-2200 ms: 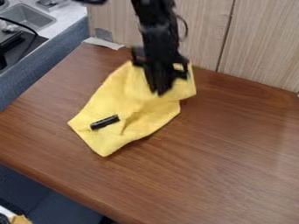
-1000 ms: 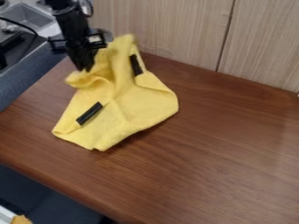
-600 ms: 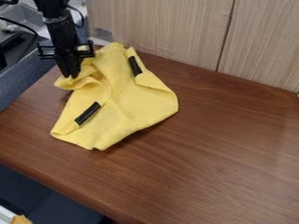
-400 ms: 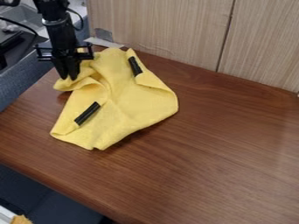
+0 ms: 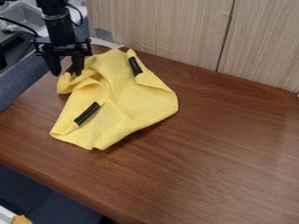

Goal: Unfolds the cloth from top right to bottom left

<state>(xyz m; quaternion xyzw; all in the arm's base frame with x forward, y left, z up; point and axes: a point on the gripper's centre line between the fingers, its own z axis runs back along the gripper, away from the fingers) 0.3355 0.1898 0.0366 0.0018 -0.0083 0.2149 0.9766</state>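
Observation:
The gripper hangs at the upper left over the table's left edge, its two fingers spread apart, open. Its tips are at the upper-left corner of the yellow cloth, with a bunched fold of cloth between and just below them. The cloth lies crumpled on the left half of the table, with folds running down from its upper left. Two black strips show on it, one near the lower left and one near the upper right.
The brown wooden table extends right and toward the front. A wood-panelled wall stands along its back edge. Beyond the left edge are a grey sink and a blue-grey side panel.
The gripper carried the cloth's top part from the upper middle to the left and lowered it. Its fingers then opened and let go of the cloth, which stayed almost as it was.

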